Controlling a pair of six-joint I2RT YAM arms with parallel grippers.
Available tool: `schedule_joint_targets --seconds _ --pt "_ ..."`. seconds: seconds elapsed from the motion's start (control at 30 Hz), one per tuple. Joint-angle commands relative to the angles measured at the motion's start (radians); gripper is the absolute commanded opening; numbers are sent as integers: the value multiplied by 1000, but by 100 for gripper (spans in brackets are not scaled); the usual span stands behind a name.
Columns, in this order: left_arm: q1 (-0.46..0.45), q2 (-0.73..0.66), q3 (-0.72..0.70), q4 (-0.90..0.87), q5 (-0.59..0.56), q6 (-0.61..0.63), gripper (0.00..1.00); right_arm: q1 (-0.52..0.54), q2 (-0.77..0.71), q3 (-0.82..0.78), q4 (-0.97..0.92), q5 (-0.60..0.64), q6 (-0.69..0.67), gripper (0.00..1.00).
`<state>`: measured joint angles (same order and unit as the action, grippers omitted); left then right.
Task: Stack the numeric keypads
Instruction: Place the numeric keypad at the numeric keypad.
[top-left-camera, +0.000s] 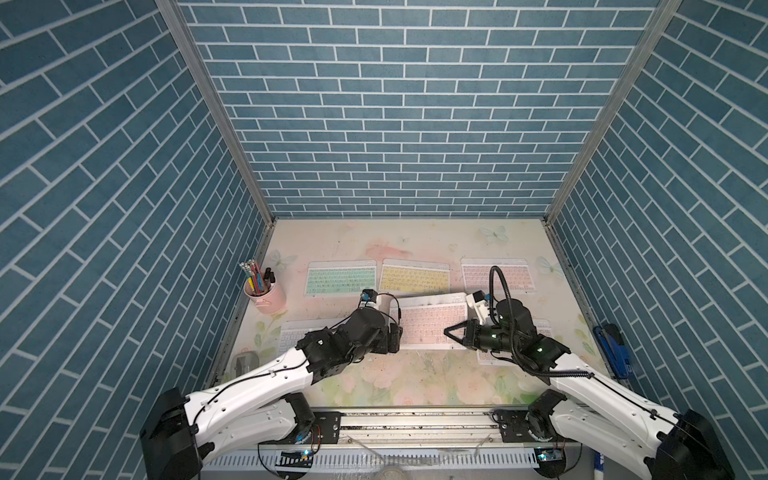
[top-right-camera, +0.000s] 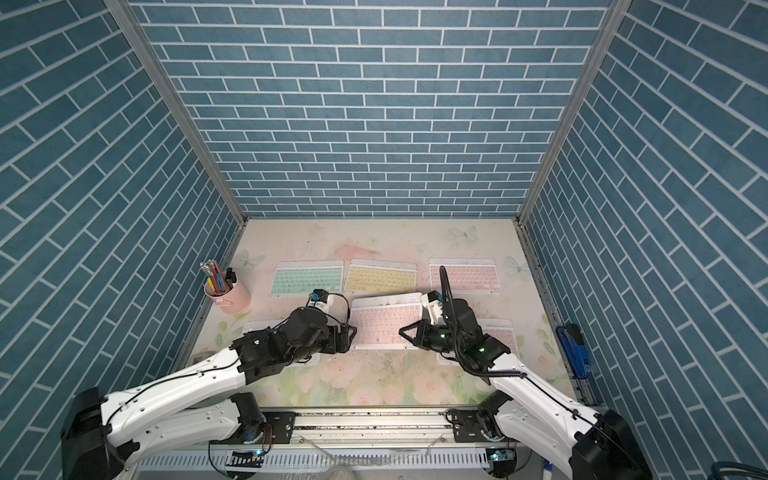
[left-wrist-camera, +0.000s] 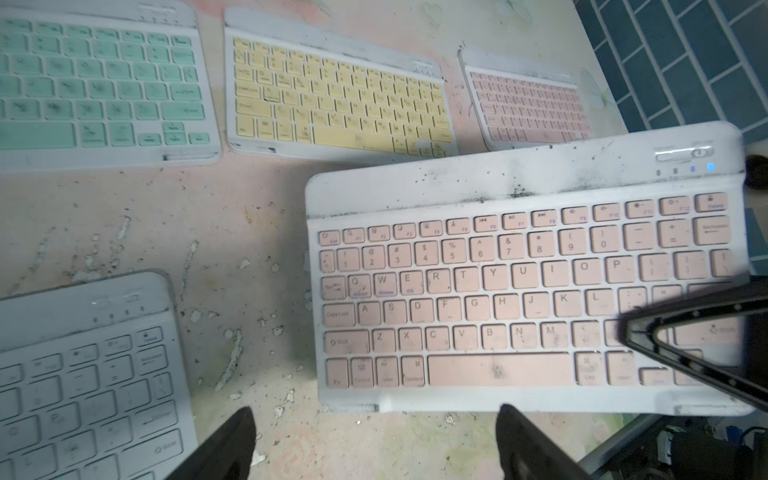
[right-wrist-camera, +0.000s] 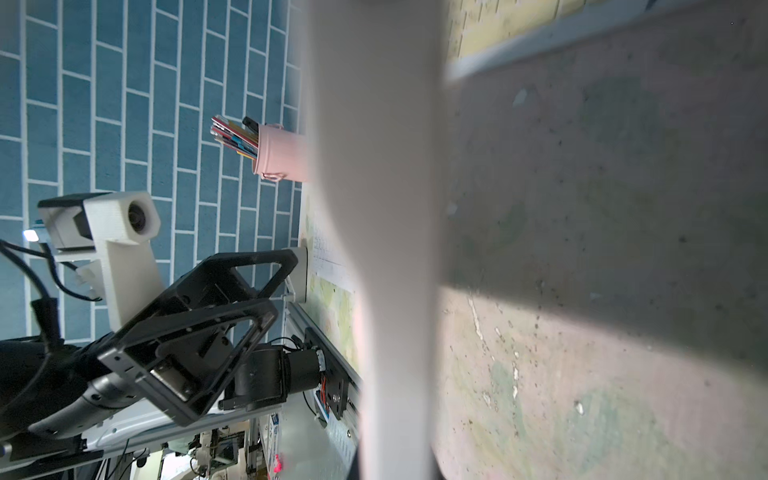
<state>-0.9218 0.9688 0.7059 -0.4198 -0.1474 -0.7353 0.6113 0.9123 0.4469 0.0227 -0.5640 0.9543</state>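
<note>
The right gripper (top-left-camera: 451, 332) is clamped on one short end of the pink keypad (top-left-camera: 424, 322), which juts out beyond its fingertips. The left gripper (left-wrist-camera: 374, 415) gapes at the opposite end. Held by one end only, the keypad may sag, pivot or slip.

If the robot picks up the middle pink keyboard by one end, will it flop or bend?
Probably stiff: the middle pink keypad looks flat and straight though the right gripper pinches only one end. Likely light, since it is thin. It might slip or swing, because its smooth frame is held at one edge only.
</note>
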Motion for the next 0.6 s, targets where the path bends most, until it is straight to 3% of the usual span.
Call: schedule_joint_targets --seconds 0.0,0.3,0.57 --pt "45 -36 45 -127 -29 25 91 -30 40 86 67 -54 -81 0" --pt "261 -49 72 -152 114 63 91 -107 329 240 241 -126 -97 0" --pt "345 -12 81 -104 173 117 91 -187 606 363 470 -202 -4 0"
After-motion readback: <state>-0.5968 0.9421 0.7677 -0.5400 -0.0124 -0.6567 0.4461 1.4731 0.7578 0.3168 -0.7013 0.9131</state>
